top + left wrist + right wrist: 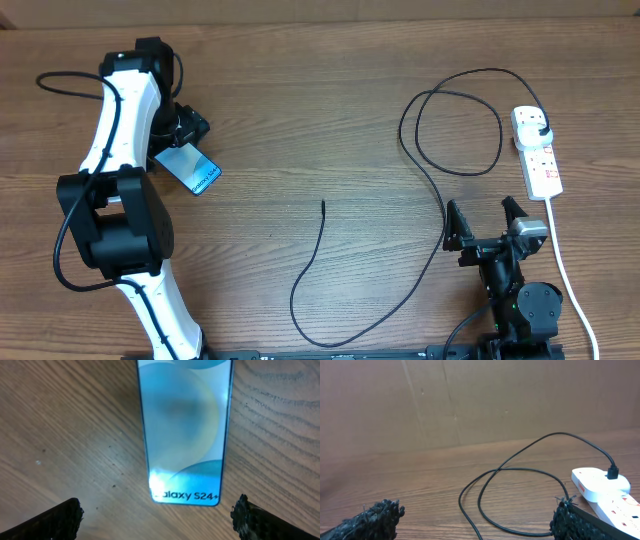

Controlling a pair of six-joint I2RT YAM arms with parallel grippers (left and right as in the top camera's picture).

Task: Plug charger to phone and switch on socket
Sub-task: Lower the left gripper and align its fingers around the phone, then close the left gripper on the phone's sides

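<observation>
While the phone isn't joined up yet, the broad wooden table point(300, 100) shows you the whole plan. The left arm point(120, 120) reaches out over the left side, and I'd guess that is so it can steady the handset for plugging. The right arm point(520, 290) sits low at the near right, handy for both cable and switches. The socket point(540, 155) lies at the far right, with the black plug point(540, 125) already seated in its far end. The phone point(190, 170) lies flat on the left, screen glowing. The charger point(560, 434) loops away from the strip and trails across to the middle, where its connector tip point(322, 204) lies loose, well apart from the phone. The left gripper point(159, 516) is spread wide, its fingers either side of the phone's lettered end, gripping nothing. The right gripper point(485, 228) is just as wide and empty, with the cable passing just beside it.
</observation>
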